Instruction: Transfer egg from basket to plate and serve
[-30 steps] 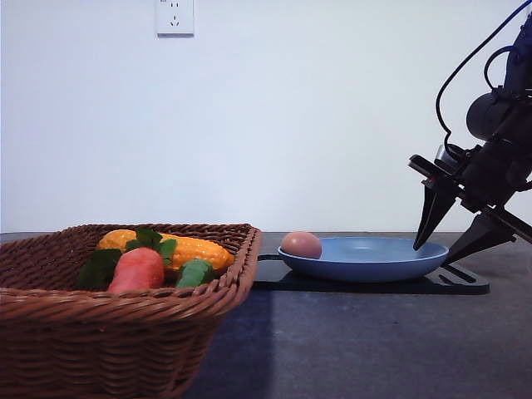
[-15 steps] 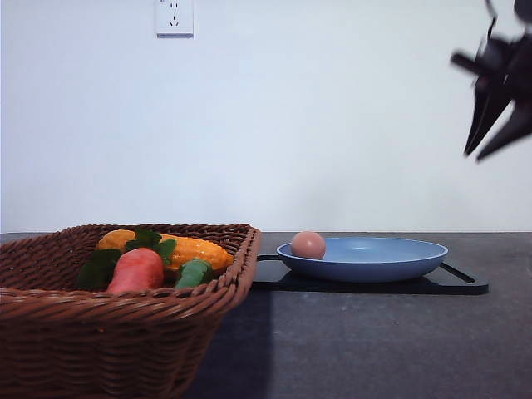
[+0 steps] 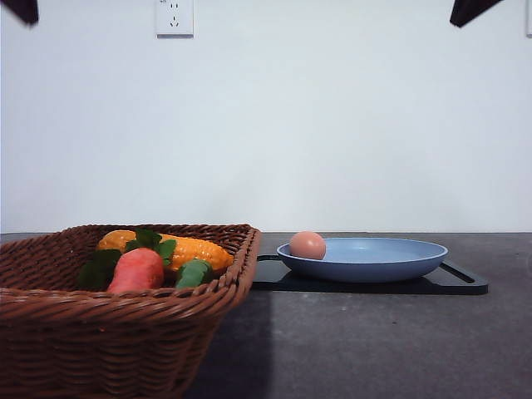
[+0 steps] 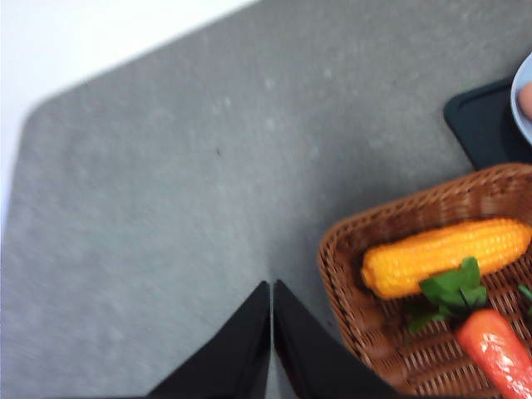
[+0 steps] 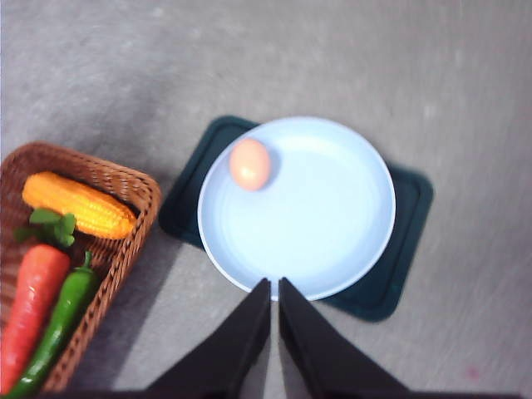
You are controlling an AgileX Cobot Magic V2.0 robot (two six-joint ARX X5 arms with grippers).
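Note:
The pinkish-brown egg (image 3: 307, 245) (image 5: 250, 164) lies on the blue plate (image 3: 374, 262) (image 5: 320, 220), near the rim on the basket's side. The plate rests on a black tray (image 3: 457, 284) (image 5: 407, 241). The brown wicker basket (image 3: 100, 341) (image 5: 143, 189) (image 4: 337, 249) stands left of it. My right gripper (image 5: 274, 283) hangs high above the plate's near edge, fingers shut and holding nothing; its tip (image 3: 470, 10) shows at the top right. My left gripper (image 4: 271, 285) is shut and empty over bare table beside the basket, with its tip (image 3: 21, 10) at the top left.
The basket holds a yellow corn cob (image 3: 187, 249) (image 5: 79, 204) (image 4: 445, 256), an orange-red carrot (image 3: 137, 270) (image 5: 29, 312) (image 4: 499, 353) and a green pepper (image 3: 195, 273) (image 5: 58, 320). Grey tabletop (image 3: 374, 341) stretches in front of the tray. A white wall with a socket (image 3: 174, 17) stands behind.
My right gripper rose from beside the plate's right rim to the top of the front view. The egg rolled slightly right on the plate. My left gripper's tip appeared at the top left.

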